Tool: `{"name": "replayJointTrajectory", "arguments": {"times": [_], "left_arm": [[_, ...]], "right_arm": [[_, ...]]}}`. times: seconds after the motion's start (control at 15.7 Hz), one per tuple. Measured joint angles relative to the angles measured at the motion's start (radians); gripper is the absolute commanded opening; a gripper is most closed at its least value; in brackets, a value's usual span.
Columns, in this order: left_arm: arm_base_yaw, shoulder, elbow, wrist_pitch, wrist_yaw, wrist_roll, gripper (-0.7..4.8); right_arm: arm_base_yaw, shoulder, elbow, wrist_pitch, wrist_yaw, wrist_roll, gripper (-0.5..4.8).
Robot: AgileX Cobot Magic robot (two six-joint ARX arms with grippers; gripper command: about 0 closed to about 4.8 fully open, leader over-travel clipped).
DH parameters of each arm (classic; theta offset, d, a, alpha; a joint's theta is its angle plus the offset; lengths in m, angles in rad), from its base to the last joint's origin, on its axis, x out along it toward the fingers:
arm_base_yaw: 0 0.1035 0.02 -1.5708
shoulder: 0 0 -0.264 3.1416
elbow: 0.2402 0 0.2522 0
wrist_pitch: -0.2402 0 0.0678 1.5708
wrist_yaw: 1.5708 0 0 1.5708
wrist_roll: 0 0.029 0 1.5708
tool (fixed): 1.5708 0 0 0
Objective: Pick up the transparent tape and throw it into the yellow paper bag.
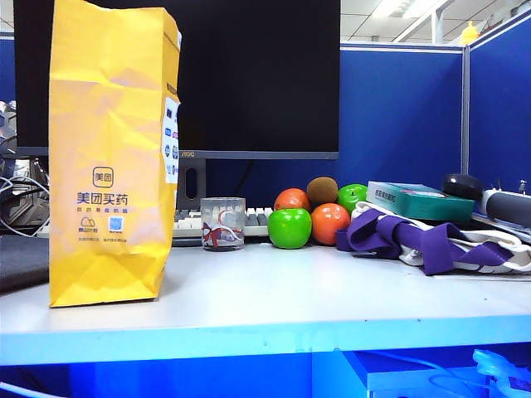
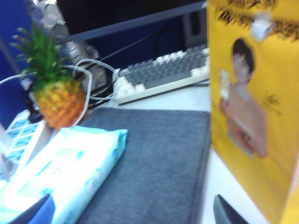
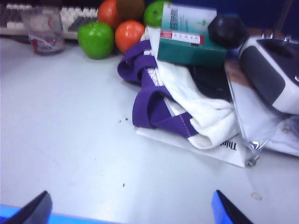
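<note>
Plainly, yellow paper bag (image 1: 112, 157) reads 美团买药; left gripper (image 2: 135, 212) and right gripper (image 3: 131, 207) jaws wide, empty.

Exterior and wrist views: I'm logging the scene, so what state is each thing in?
yellow paper bag: upright, creased.
drinking glass: upright.
purple-and-white cloth: crumpled.
wipes pack: lying flat.
left gripper: open, empty.
right gripper: open, empty.
Transparent tape: not visible.
</note>
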Motion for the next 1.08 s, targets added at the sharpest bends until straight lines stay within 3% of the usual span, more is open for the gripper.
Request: {"name": "replayJointTrajectory", "arguments": {"times": [0.32, 1.08], "left_arm": [[0.000, 0.000, -0.091, 0.090, 0.009, 0.000, 4.79], [0.000, 0.000, -0.154, 0.082, 0.009, 0.000, 4.79]], "right_arm": [[0.002, 0.000, 0.000, -0.002, 0.000, 0.000, 4.79], [0.002, 0.000, 0.000, -0.002, 0.000, 0.000, 4.79]]}}
